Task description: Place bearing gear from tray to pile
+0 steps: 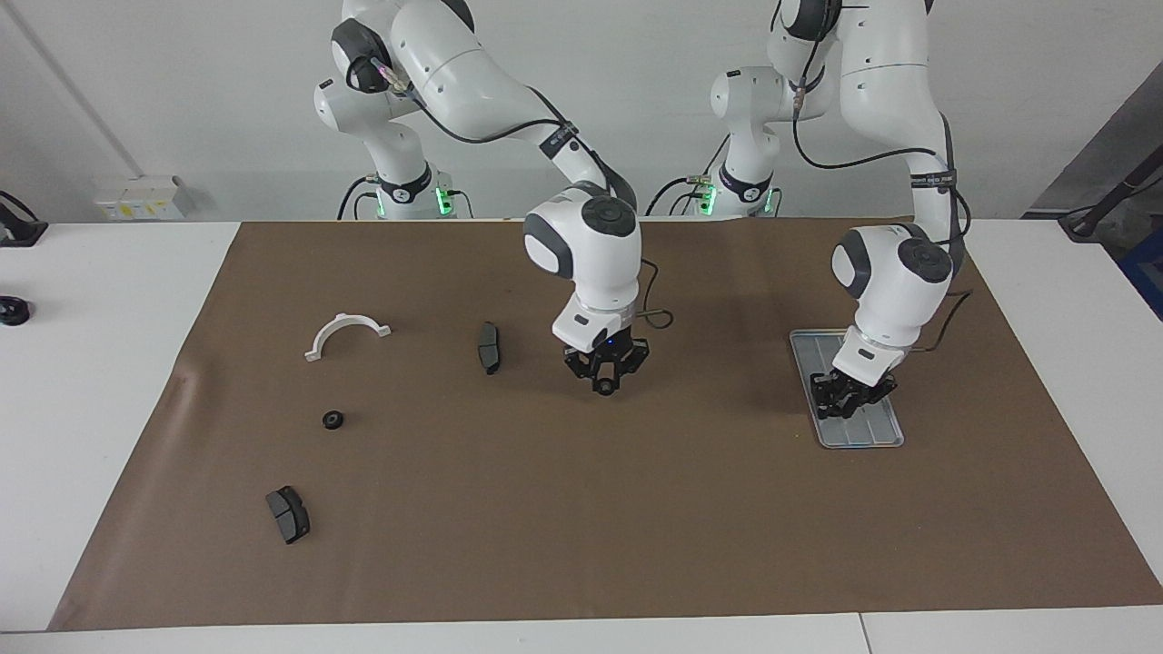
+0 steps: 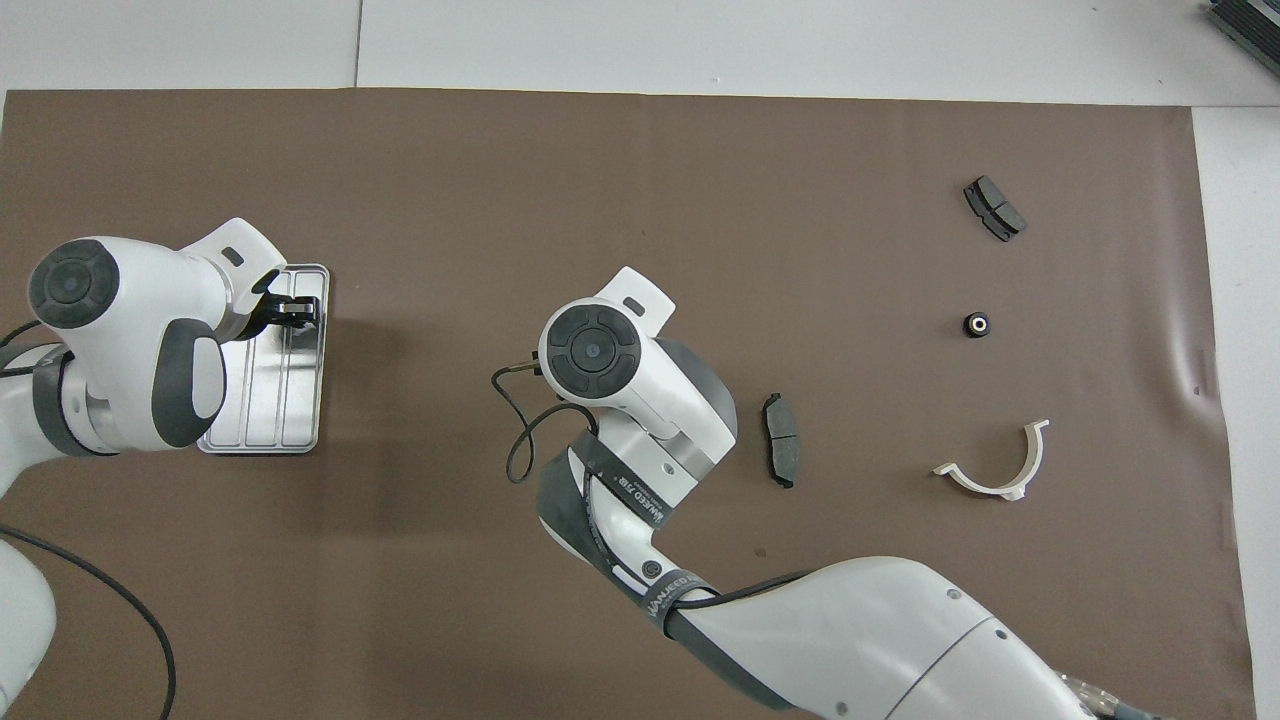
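You cannot see the right claw (image 1: 604,374) from overhead, because its own wrist covers it. In the facing view it hangs over the bare brown mat (image 1: 581,509) in the middle of the tabletop (image 1: 109,381) and grips a small dark round part, the bearing gear (image 1: 604,386); only the lower end of the gear shows under the fingers, so its shape is hard to make out.

The left claw (image 1: 849,395) is low over the tray (image 1: 868,438), and you cannot tell if its fingers are wide or narrow, or if they touch the tray. The left arm hides a part of the tray in both views.

The tray is flat, silver-grey, with rounded corners, a raised rim and long ridges. It lies toward the left arm's end of the tabletop.

Toward the right arm's end lie a small black round part (image 1: 332,420), a white curved bracket (image 1: 345,334) and two dark pads: one pad (image 1: 489,346) near the right claw, the other pad (image 1: 287,513) farther from the robots. Between the tray and these things the mat is open.
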